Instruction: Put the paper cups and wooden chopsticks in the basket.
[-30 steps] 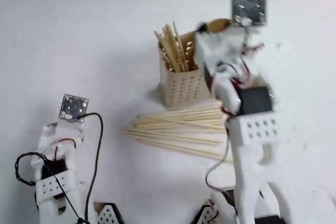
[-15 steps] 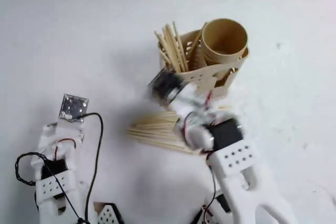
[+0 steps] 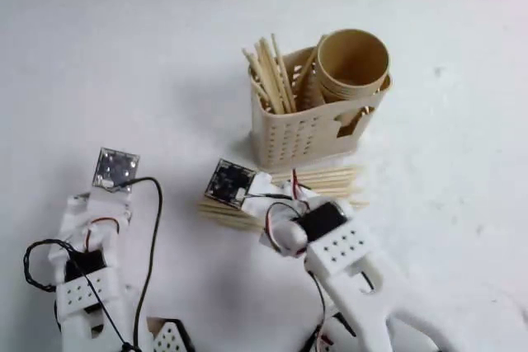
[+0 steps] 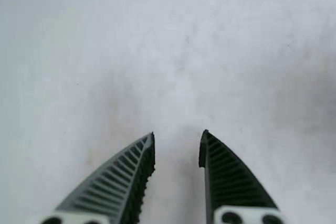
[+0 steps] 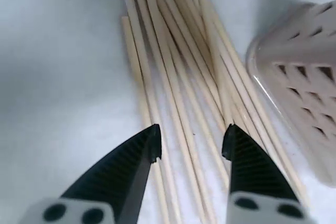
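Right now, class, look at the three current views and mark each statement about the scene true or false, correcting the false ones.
1. The paper cups sit stacked inside the basket. True.
2. Every chopstick is already in the basket. False: some stand in it, but loose chopsticks lie on the table beside it.
3. The right gripper is shut on a chopstick. False: it is open above the loose chopsticks and holds nothing.
4. The left gripper is open over bare table. True.
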Robot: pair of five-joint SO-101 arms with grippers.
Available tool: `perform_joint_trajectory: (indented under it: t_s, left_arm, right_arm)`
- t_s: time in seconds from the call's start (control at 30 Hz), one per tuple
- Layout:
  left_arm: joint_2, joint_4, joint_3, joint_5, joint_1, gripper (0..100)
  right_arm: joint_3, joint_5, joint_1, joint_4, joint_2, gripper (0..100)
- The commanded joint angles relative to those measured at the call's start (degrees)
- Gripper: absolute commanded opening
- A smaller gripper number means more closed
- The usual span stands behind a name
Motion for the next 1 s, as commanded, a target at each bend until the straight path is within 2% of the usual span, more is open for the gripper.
perform_joint_trajectory:
  t_s: [0.0,0.17,0.4,0.67,0.97]
  left_arm:
    - [-0.66,-1.14,-0.18,0.26,0.84,15]
    - [-0.66,-1.14,-0.18,0.26,0.84,15]
    - [-0.66,-1.14,-0.18,0.26,0.84,15]
    - [-0.66,-1.14,-0.18,0.26,0.84,15]
    - [-0.66,-1.14,-0.18,0.26,0.84,15]
  right_arm:
    - [-0.79,1.67,-0.13,-5.41,7.6,19.8]
    - [-0.79,1.58,-0.04,-11.3,14.81,19.5]
    - [-0.79,1.58,-0.04,-12.44,18.59,18.8]
    - [-0.79,1.58,0.31,-13.93,19.82,1.9]
    - [-3.96,1.58,1.89,-12.53,19.74,1.7]
